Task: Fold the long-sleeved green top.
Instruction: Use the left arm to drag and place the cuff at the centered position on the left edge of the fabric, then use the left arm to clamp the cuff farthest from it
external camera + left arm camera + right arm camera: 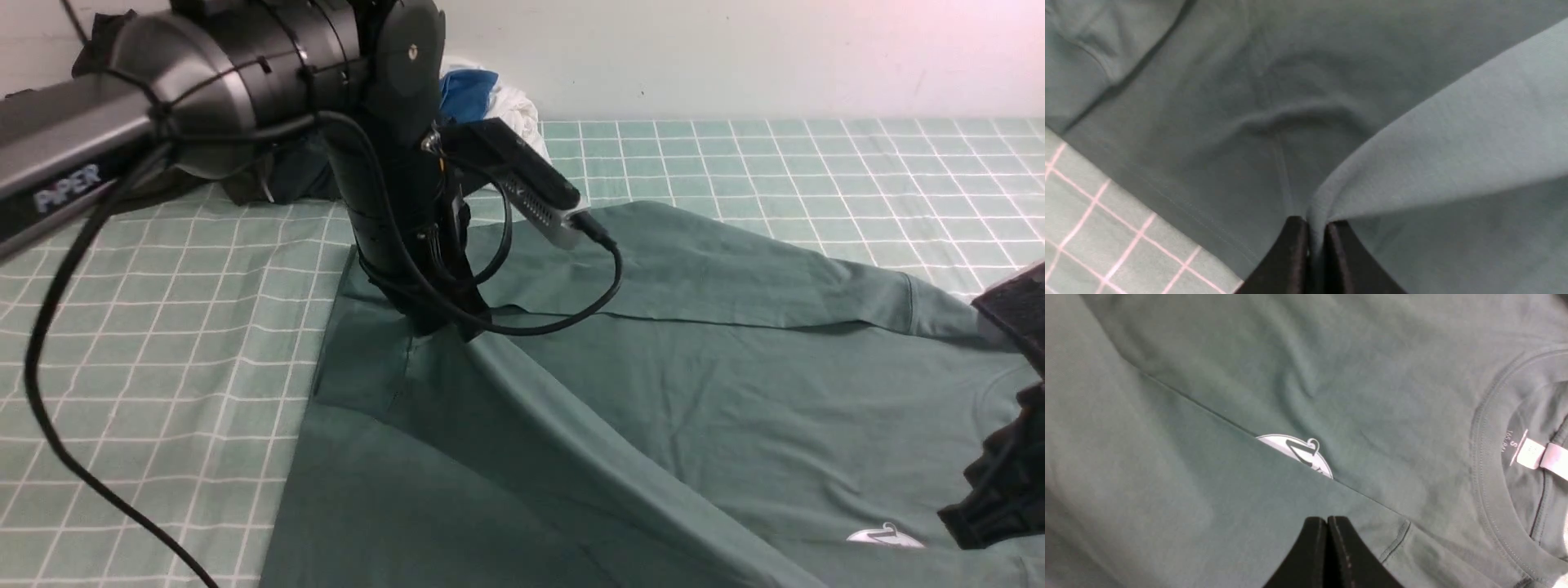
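The green long-sleeved top point(694, 392) lies spread over the middle and right of the table. Its white round logo point(886, 536) is half covered by a folded-over layer. My left gripper point(445, 322) stands at the top's far left corner, pointing down. In the left wrist view that gripper point(1316, 222) is shut on a raised ridge of the top's fabric point(1433, 143), which runs away from the jaws. My right gripper point(1327, 518) is shut with nothing between its fingers, high above a folded layer near the logo point(1298, 451) and the round neck point(1490, 457).
The pale green grid cloth point(163, 327) covers the table. A pile of blue and white clothes point(482, 98) and a dark garment point(277, 180) lie at the back by the wall. A black cable point(49, 392) hangs from the left arm. The right arm point(1008, 474) is at the right edge.
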`<state>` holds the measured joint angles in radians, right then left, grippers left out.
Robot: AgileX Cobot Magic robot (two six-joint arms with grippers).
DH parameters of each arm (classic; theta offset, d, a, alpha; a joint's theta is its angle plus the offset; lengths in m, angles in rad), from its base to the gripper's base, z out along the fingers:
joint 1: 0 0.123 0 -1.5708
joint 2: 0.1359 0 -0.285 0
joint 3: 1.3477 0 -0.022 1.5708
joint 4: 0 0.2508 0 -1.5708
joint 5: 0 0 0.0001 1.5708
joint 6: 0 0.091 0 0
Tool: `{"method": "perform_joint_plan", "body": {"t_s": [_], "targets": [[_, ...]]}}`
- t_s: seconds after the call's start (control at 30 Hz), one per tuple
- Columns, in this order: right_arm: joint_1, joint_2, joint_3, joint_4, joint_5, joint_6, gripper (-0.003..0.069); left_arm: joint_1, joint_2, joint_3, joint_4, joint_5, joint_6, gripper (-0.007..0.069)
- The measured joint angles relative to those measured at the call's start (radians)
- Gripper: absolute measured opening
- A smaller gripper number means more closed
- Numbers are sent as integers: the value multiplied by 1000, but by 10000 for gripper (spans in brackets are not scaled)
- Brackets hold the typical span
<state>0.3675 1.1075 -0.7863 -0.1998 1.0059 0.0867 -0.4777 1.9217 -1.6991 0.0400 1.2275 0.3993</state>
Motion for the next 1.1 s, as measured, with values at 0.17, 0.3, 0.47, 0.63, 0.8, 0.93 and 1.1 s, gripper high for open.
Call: {"method": "perform_joint_plan", "body": {"t_s": [0.17, 0.3, 0.47, 0.63, 0.8, 0.93, 1.1], "targets": [[0, 0, 0, -7, 0, 11, -14, 48, 107, -47, 2, 0, 9, 27], [0, 4, 0, -7, -5, 11, -14, 85, 163, -105, 2, 0, 10, 30], [0, 20, 1, -7, -24, 11, -14, 101, 204, -149, 1, 0, -1, 75], [0, 59, 2, -7, -34, 11, -14, 101, 227, -174, 1, 0, -32, 221], [0, 75, 2, -7, -42, 11, -14, 127, 231, -213, 2, -15, -133, 405], [0, 75, 2, -7, -55, 11, -14, 171, 235, -225, 2, -77, -199, 465], [0, 75, 2, -7, -88, 11, -14, 224, 279, -226, 2, -192, -288, 472]]}}
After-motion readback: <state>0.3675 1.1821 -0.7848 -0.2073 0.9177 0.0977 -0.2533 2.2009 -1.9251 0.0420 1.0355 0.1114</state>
